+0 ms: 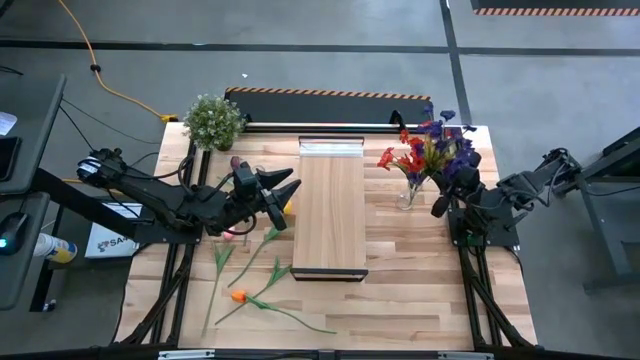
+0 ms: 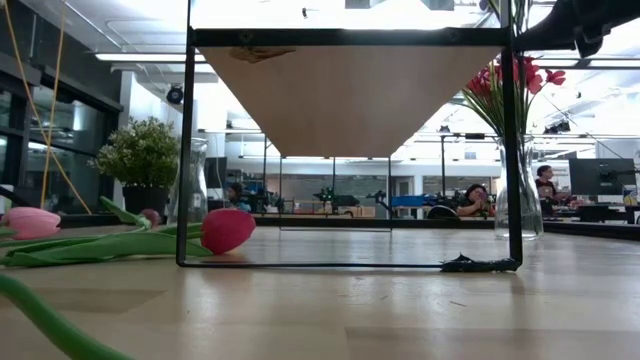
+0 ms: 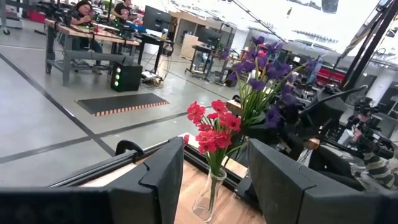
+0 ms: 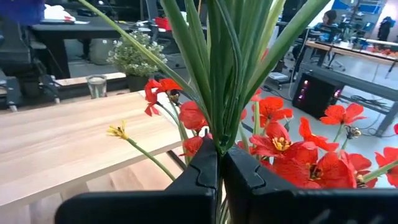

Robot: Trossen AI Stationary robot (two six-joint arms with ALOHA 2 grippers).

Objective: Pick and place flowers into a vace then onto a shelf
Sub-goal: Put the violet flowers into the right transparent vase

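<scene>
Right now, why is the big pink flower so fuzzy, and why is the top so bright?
Low view: the pink flower head lies near the lens and looks soft, and the green stem nearest the lens is blurriest. The ceiling lights wash the top white, leaving the shelf backlit.

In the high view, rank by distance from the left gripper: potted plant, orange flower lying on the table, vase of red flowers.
From the left gripper:
1. Potted plant, at the table's far left corner.
2. Orange flower, lying on the near side; only slightly farther than the plant.
3. Vase of red flowers, across the shelf, clearly farthest.
</scene>
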